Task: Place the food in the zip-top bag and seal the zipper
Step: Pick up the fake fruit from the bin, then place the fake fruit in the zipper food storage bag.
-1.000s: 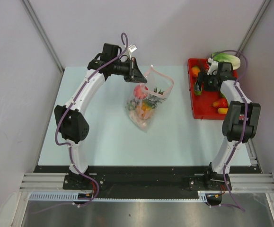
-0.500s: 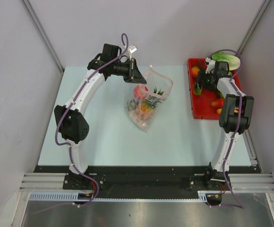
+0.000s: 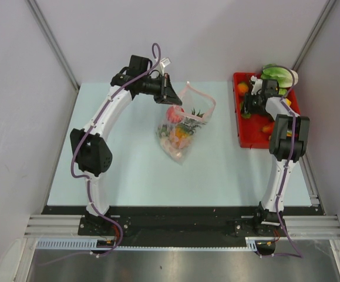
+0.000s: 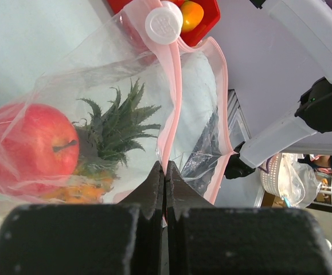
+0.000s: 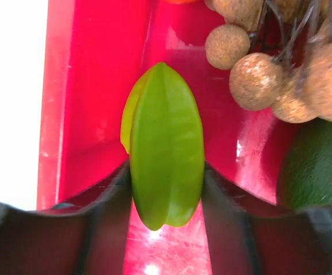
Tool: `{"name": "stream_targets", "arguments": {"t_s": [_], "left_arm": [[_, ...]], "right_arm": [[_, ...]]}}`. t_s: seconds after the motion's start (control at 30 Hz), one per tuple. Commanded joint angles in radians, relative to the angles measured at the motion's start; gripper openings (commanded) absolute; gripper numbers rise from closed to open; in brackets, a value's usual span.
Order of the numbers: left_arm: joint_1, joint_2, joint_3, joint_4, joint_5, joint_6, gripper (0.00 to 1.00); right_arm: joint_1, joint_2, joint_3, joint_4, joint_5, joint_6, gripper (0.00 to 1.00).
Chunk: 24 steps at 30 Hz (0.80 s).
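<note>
- The desk (image 3: 128, 170) carries the zip-top bag (image 3: 181, 126) at its middle, with an apple (image 4: 34, 146) and a spiky-leaved fruit (image 4: 114, 126) inside.
- The red tray (image 3: 246, 138) sits at the far right.
- The left pincer (image 4: 164, 172) is clamped on the zipper (image 4: 174, 97).
- The right pincer (image 5: 166, 172) clasps a green fruit (image 5: 166, 137) inside the tray.

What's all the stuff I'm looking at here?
table: one, pale blue, under everything
zip-top bag: one, clear, mid-table
zipper: one, pink, along bag's mouth
slider: one, white, on zipper
apple: one, red, inside bag
pineapple: one, dark-leaved, inside bag
tray: one, red, far right
green fruit: one, in tray
brown balls: several, in tray
orange fruit: one, tray's far-left corner
leafy vegetable: one, green-white, tray's far edge
left gripper: one, black, shut on zipper
right gripper: one, black, closed around green fruit
</note>
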Motion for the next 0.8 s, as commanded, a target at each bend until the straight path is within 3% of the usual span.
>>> {"name": "stream_targets", "arguments": {"t_s": [0.0,0.27,0.4,0.53,0.77], "left_arm": [[0.008,-0.013,0.047,0.001,-0.009,0.014,0.0],[0.006,-0.023,0.041,-0.001,-0.012,0.017,0.0],[0.003,-0.034,0.016,0.025,-0.006,0.005,0.0],[0.001,-0.037,0.021,0.038,0.001,-0.006,0.0],[-0.003,-0.059,0.02,0.042,0.007,-0.006,0.0]], "right_arm": [[-0.019,-0.051,0.07,-0.026,-0.014,0.013,0.42],[-0.053,-0.325,0.039,-0.104,-0.153,0.05,0.37],[0.016,-0.46,0.036,-0.055,-0.262,0.12,0.36],[0.171,-0.56,0.007,0.027,-0.37,0.214,0.36],[0.355,-0.611,-0.044,0.04,-0.374,0.246,0.37]]}}
